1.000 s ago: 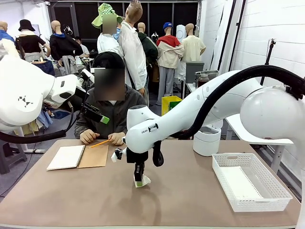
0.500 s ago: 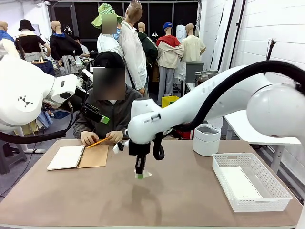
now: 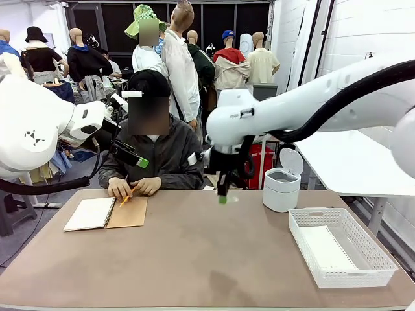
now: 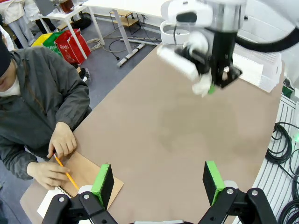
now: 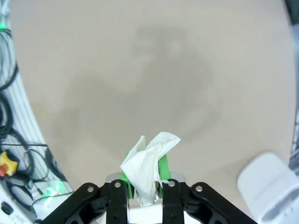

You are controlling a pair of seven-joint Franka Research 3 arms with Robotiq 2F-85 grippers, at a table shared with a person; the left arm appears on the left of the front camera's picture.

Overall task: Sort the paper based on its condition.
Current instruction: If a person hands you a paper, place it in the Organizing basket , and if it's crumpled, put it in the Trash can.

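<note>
Here the right gripper has its green pads pressed on a crumpled piece of paper. In the right wrist view the paper stands out from between the fingers, with its long axis along them and its wrinkled free end pointing away from the wrist toward the bench. In the front view the right gripper hangs with fingers down, high above the bench, near its far edge and a little right of the middle; the paper is only a small pale spot beside the green tip there.

The left gripper is spread wide, and nothing is between its pads; it looks down on the bench from the left side.

Below the held paper the brown bench top is bare, from the middle to the near edge. At the right edge stands a white mesh basket with a flat white sheet lying in it. A small white bin with its lid up stands near the far right corner. At the far left corner lies an open notebook, and a person's hand rests at its far edge with an orange pencil.
</note>
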